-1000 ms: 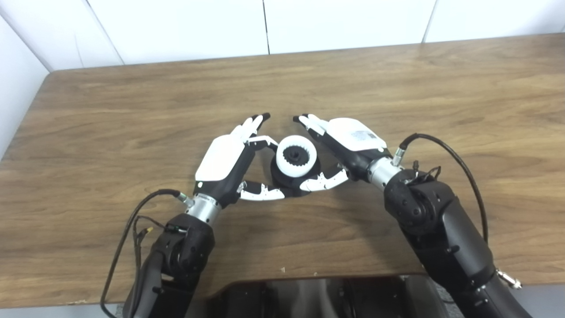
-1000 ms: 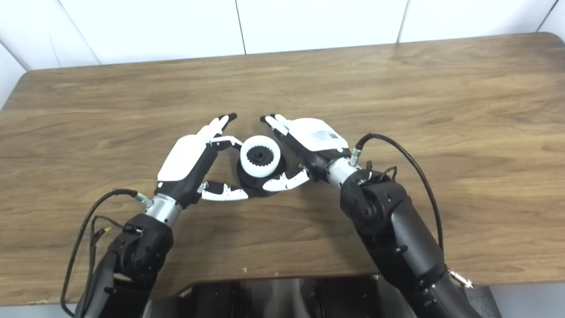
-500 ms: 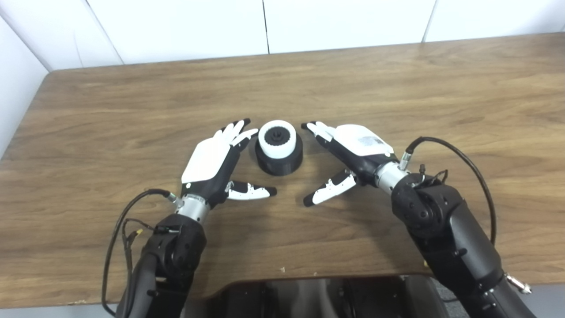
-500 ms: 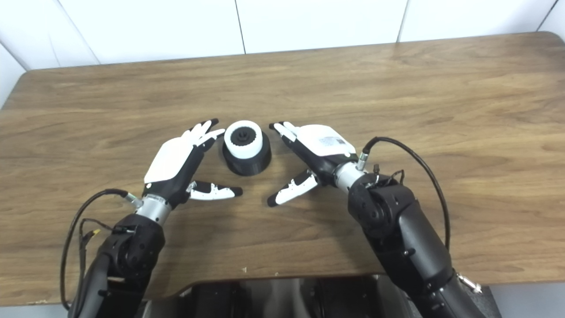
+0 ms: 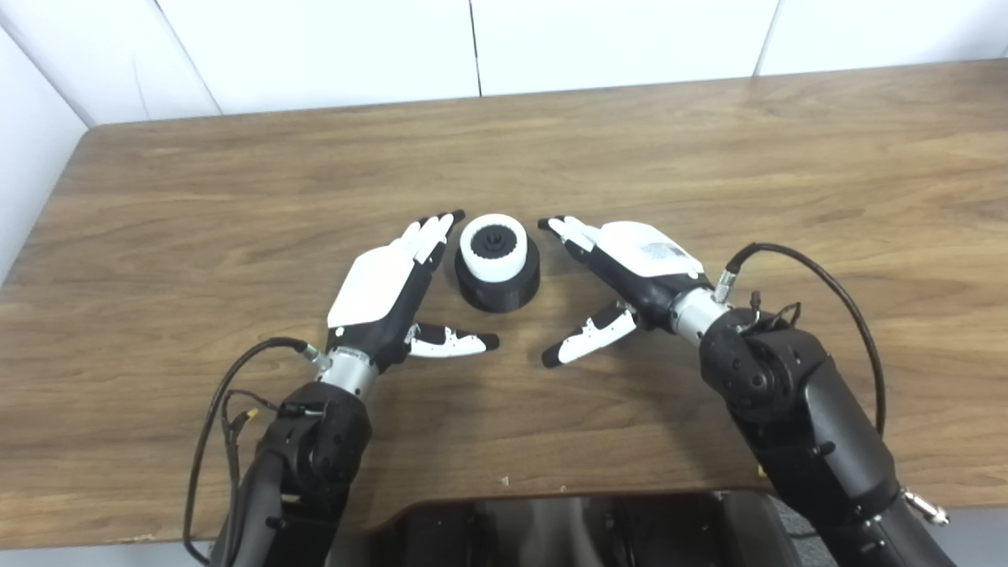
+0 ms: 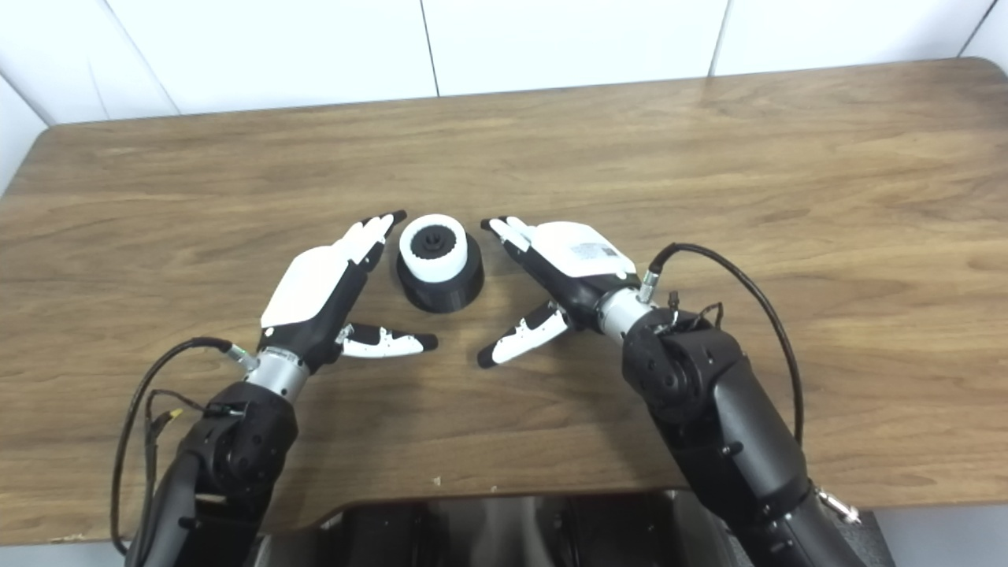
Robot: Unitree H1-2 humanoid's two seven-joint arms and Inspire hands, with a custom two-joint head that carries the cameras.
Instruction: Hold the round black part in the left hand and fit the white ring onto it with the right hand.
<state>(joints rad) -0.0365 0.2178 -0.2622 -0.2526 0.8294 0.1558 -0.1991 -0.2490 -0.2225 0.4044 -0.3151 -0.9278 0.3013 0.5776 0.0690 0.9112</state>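
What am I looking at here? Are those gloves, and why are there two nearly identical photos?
Those are not gloves but the two mechanical hands of a humanoid robot. The pictures come from two cameras side by side on its head, looking down at a wooden table, so they show one scene from slightly different spots. The left hand and the right hand both lie open and hold nothing. Between them on the table stands a round black part with a white ring sitting on top of it. The left hand's fingertips come close beside it; whether they touch is hard to tell. The black cables looping from the wrists belong to the arms.
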